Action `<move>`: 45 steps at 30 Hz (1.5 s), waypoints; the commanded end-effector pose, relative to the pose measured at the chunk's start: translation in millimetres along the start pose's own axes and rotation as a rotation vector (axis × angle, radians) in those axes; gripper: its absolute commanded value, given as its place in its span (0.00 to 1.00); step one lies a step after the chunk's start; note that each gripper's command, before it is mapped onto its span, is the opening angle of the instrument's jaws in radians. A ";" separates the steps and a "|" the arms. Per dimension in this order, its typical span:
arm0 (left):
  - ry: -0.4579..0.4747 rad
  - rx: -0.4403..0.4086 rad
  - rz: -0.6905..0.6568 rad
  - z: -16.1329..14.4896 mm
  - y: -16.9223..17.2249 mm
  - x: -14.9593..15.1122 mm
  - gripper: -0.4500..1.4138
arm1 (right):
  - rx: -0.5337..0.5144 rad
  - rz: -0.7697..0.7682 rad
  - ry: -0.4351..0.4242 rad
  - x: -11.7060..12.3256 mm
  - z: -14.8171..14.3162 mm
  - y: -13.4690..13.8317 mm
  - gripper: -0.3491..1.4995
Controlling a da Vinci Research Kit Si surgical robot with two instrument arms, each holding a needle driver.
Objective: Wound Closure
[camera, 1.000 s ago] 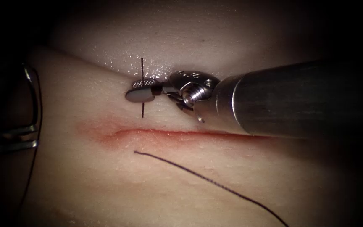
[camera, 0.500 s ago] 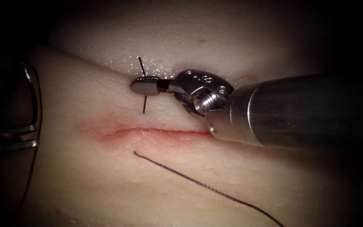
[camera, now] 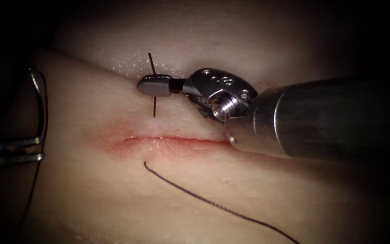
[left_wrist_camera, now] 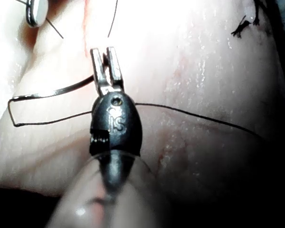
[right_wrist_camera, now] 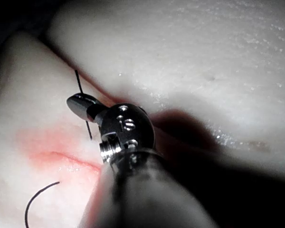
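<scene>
My right tool (camera: 147, 86) comes in from the right, jaws shut on a short length of thread. The thread's tail is a thin dark line standing almost upright over the tissue (camera: 113, 203). Its lower end (camera: 154, 115) sits at the surface just beyond the cut (camera: 168, 141); I cannot tell if it enters. The right wrist view shows the same grip (right_wrist_camera: 76, 103) and thread (right_wrist_camera: 89, 130). My left tool (camera: 32, 150) rests at the tissue's left edge, jaws (left_wrist_camera: 107, 52) slightly open, holding the curved needle. A dark thread (camera: 213, 205) lies on the near side of the cut, entering the tissue close to it.
Red fluid stains the tissue around the cut's left end (camera: 104, 140). The curved needle and a strand of thread (camera: 34, 190) run along the tissue's left edge. Knotted thread ends (left_wrist_camera: 242, 27) sit further along the tissue in the left wrist view.
The right tool rolled its wrist and rose slightly away from the cut, still gripping the thread. The thread's tail tilted and was drawn up. The left tool stayed put.
</scene>
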 end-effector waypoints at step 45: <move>-0.004 -0.013 0.011 -0.9 -0.6 -2.4 0.00 | 0.009 -0.023 0.072 3.2 0.2 -0.9 0.00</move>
